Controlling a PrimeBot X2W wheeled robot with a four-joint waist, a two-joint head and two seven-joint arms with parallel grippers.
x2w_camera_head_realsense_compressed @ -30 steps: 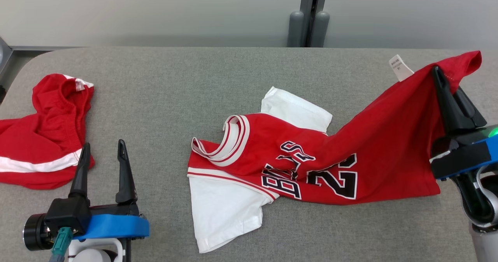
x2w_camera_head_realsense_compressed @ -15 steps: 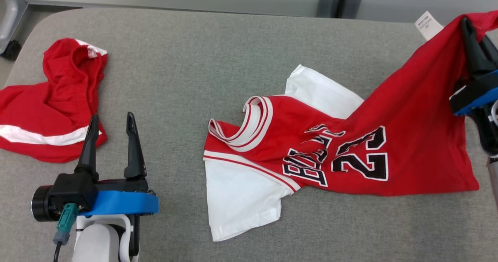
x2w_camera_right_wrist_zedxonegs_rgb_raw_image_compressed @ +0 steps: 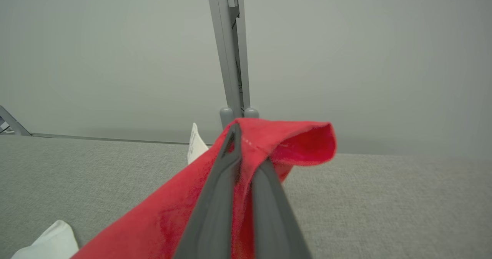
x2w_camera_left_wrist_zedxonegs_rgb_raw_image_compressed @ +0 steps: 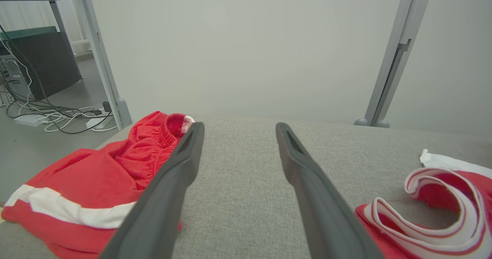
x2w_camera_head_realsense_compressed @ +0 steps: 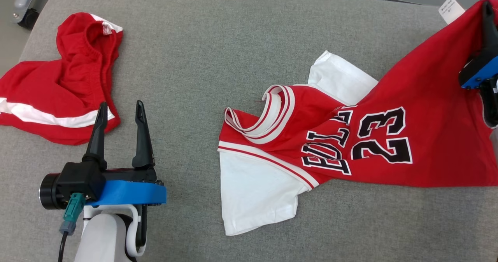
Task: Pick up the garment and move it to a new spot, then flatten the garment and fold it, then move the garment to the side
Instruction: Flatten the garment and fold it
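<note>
Pulled straighter than a second ago, the red jersey [x2w_camera_head_realsense_compressed: 385, 137] now shows its 23 in full (the lettering beside it is creased). It lies on the grey table [x2w_camera_head_realsense_compressed: 194, 40], one hem corner lifted and pinched between the pressed-together fingers of the right gripper [x2w_camera_head_realsense_compressed: 488, 11]. The left gripper [x2w_camera_head_realsense_compressed: 121, 105] hovers with fingers spread, just beside the red shorts [x2w_camera_head_realsense_compressed: 58, 91].

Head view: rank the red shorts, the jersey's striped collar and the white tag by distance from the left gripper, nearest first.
1. Red shorts, just left of the left gripper.
2. Striped collar, to its right, mid-table.
3. White tag, far right, near the table's back edge.
</note>
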